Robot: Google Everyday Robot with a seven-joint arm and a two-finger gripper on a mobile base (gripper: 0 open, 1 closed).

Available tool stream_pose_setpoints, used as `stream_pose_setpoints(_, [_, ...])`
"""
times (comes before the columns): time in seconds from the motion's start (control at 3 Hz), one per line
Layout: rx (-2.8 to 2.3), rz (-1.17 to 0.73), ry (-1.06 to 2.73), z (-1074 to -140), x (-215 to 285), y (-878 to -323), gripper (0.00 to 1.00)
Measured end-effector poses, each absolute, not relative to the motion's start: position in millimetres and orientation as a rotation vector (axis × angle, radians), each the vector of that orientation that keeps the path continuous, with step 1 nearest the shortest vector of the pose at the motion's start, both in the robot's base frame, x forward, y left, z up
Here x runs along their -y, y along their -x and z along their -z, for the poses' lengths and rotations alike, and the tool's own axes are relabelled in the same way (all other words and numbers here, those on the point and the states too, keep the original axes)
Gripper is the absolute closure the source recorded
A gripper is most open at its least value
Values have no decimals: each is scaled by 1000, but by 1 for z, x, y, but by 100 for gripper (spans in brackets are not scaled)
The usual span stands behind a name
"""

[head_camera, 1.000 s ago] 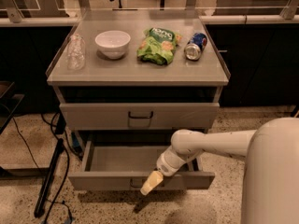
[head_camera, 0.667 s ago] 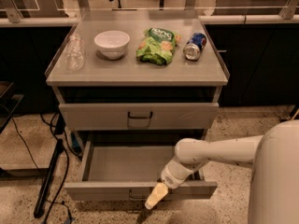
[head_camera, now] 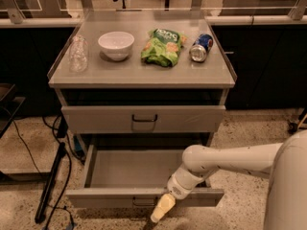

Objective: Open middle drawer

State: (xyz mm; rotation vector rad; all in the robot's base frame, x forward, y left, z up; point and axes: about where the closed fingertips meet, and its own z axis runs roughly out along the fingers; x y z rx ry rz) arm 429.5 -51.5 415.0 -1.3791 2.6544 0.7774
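Note:
The middle drawer (head_camera: 115, 197) is pulled well out below the table top, and its bare grey tray (head_camera: 134, 169) shows inside. Its low wide front faces me, with a small dark pull handle (head_camera: 143, 203) at its centre. My gripper (head_camera: 161, 212) is at the drawer front, just right of and below the handle, at the end of my white arm (head_camera: 225, 159), which reaches in from the right. The taller-fronted top drawer (head_camera: 144, 119) is shut. The lowest drawer is hidden under the open one.
On the table top (head_camera: 139, 73) stand a clear plastic bottle (head_camera: 78, 54), a white bowl (head_camera: 116, 44), a green chip bag (head_camera: 160, 47) and a blue can (head_camera: 201, 47) on its side. A black stand and cables (head_camera: 50, 186) are on the floor at left.
The middle drawer has slid further out toward me, and my gripper has moved forward with its front.

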Motion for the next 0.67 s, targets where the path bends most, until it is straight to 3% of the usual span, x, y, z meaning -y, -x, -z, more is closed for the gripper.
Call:
stream_pose_setpoints(0.33, [-2655, -779, 1379, -415, 52, -429, 0])
stream_pose_setpoints(0.67, [-2688, -827, 1392, -445, 73, -384, 0])
